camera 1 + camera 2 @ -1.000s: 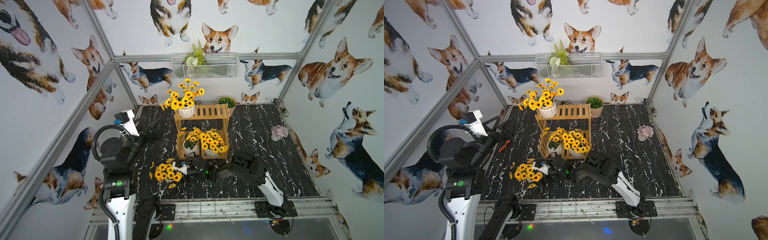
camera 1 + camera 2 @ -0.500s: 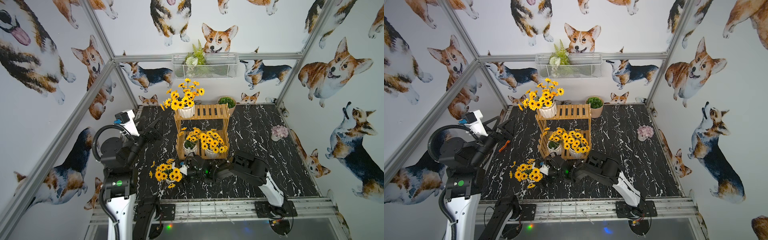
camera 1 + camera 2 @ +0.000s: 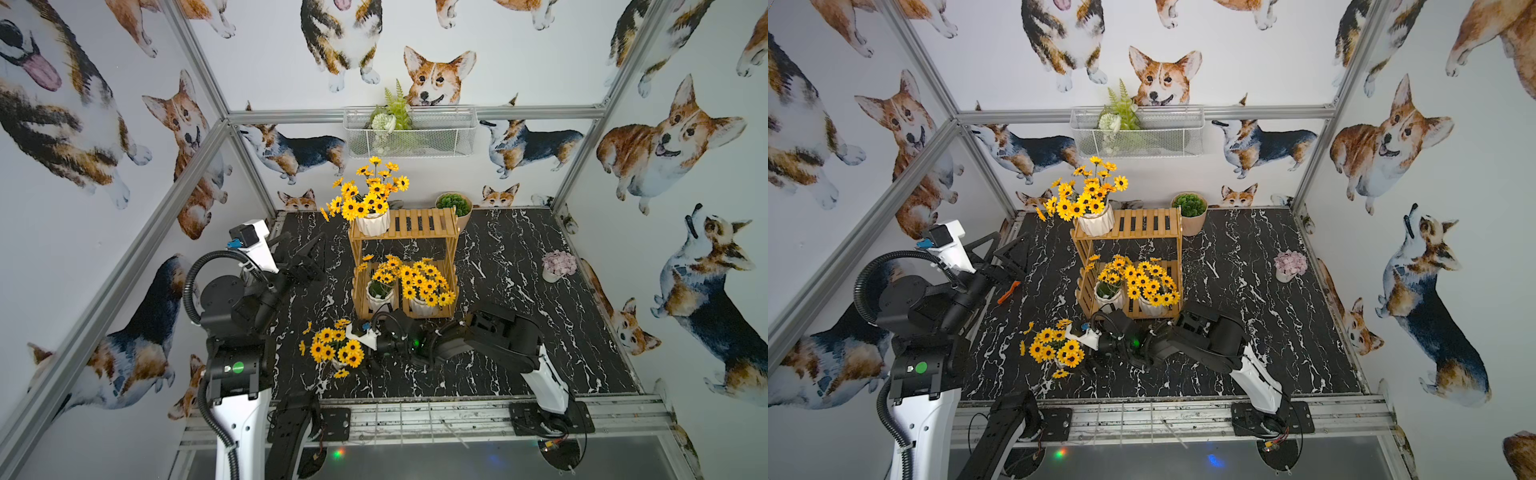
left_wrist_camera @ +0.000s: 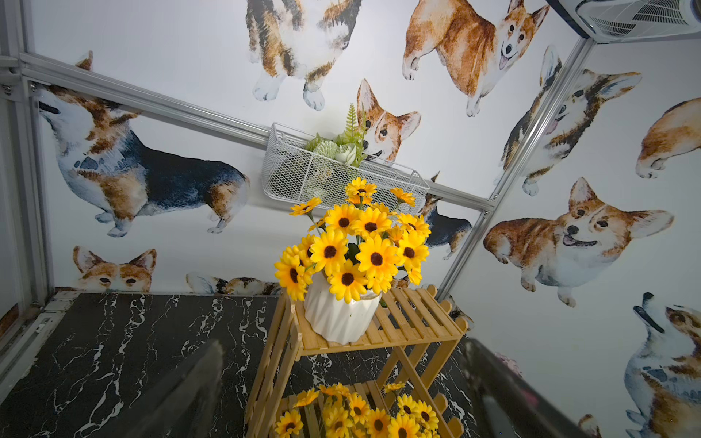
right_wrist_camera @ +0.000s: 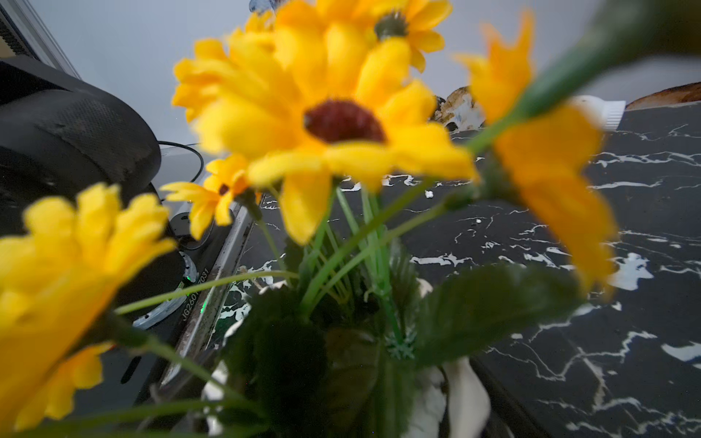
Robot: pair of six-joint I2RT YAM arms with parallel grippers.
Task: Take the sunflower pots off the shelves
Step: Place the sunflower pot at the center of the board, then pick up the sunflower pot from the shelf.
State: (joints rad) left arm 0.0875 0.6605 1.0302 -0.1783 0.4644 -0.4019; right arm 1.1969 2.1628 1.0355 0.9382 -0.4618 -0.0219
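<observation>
The right gripper [image 3: 362,354] has eased its jaws out that last little bit and now stands fully spread around the freed pot [image 3: 337,350]. That pot sits upright on the table [image 3: 582,332], just in front of the shelves [image 3: 419,224]. Arm and pot have barely shifted over the last second, so I read this as a release completed: one sunflower pot down, three to go. Up on the rack, the top-tier pot [image 3: 373,223] stands at the left end of the upper slats, and the lower-tier pots [image 3: 422,306] sit side by side underneath, blooms overlapping. The left gripper [image 3: 303,243] hangs off to the rack's left, jaws wide and empty as before, its wrist camera looking straight at the top-tier pot, a likely next target. The pots are white glazed ceramic, vertically ribbed and tapering toward the base, probably slick to pinch. The petals look like fabric on thin green plastic stems, and they crowd the right wrist view so that little of the pot shows. The rack is pale slatted wood with open gaps, and the table is glossy black with white marble veining.
</observation>
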